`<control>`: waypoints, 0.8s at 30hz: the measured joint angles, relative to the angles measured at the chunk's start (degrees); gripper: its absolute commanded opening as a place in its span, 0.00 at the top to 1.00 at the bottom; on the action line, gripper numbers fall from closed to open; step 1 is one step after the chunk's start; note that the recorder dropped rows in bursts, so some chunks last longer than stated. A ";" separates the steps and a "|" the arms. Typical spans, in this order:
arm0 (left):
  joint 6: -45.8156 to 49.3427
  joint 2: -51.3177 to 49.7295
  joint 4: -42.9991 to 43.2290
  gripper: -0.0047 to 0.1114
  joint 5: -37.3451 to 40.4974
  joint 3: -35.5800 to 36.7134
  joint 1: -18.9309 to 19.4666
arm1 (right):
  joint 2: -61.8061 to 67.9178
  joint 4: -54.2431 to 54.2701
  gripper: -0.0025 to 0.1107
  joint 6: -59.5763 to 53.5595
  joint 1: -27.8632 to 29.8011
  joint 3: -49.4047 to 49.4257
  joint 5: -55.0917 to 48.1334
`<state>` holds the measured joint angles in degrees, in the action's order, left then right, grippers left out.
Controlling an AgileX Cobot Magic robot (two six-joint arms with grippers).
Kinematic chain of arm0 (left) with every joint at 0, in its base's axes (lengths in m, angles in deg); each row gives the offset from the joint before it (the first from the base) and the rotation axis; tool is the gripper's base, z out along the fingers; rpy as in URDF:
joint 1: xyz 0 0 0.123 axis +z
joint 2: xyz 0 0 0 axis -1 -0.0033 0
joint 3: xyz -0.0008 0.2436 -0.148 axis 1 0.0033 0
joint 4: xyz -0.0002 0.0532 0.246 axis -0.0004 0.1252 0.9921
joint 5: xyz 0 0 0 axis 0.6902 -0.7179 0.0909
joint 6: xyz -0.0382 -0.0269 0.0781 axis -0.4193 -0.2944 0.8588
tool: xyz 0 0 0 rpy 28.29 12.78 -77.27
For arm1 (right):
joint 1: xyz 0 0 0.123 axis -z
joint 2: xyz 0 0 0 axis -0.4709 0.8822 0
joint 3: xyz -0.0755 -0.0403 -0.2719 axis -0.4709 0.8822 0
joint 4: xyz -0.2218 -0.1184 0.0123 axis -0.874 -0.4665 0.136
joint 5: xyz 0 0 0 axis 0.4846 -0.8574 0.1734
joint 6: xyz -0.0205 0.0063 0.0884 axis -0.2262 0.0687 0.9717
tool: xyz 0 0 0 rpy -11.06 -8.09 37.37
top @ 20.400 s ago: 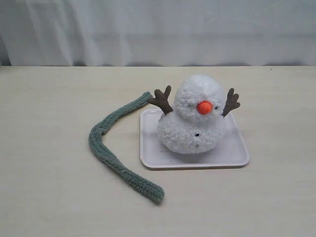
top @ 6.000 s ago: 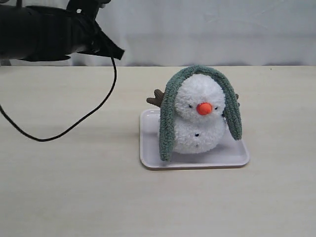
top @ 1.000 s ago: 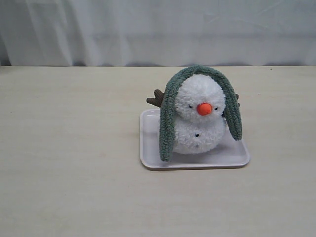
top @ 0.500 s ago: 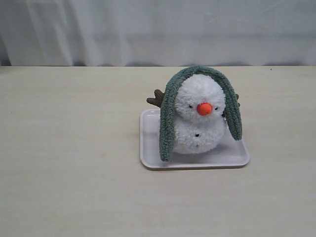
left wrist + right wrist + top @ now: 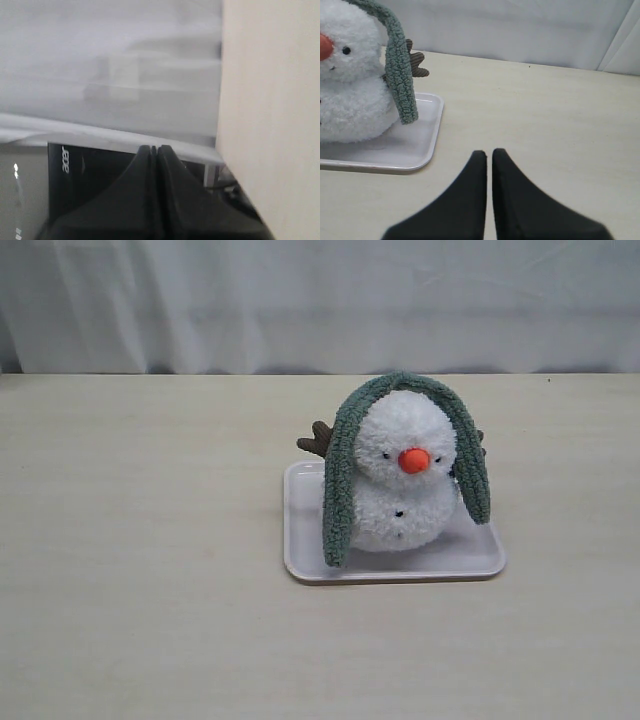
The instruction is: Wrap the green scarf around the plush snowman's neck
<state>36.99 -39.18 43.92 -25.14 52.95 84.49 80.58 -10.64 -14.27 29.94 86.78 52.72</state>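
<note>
A: Can you read any words?

B: Just one. Past the left gripper (image 5: pixel 154 148) there is a black screen (image 5: pixel 92 182) with small white letters on it. They look like "acer", turned on their side.

A: What are that gripper's fingers doing?

B: They are pressed tight together. Nothing is between them, and they touch nothing.

A: And the right gripper (image 5: pixel 489 152)?

B: Its two black fingers are almost together, with only a thin crack between them. They hold nothing. They hang over the table (image 5: pixel 150 590), apart from the tray.

A: What is in the tray (image 5: pixel 475 558)?

B: The snowman (image 5: pixel 403 480) sits in it. The tray is white and flat with a low rim, and it lies a bit right of the middle of the table.

A: Where is the scarf (image 5: pixel 338 480)?

B: It lies over the top of the snowman's head, not around its neck. Both ends hang down. The left end is longer and reaches down to the tray, by its near edge. The right end is shorter and hangs beside the snowman's body. A brown arm (image 5: pixel 318 438) pokes out on the left, behind the scarf.

A: What is at the far side?

B: A pale curtain (image 5: pixel 300 300) hangs behind the table.
</note>
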 measured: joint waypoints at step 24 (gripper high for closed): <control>-33.34 0.00 -16.81 0.96 5.23 0.00 0.00 | 0.00 0.00 0.94 0.00 0.00 0.00 0.00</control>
<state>3.65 -39.18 27.11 -19.91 52.95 84.49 80.58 -10.64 -14.27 29.94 86.78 52.72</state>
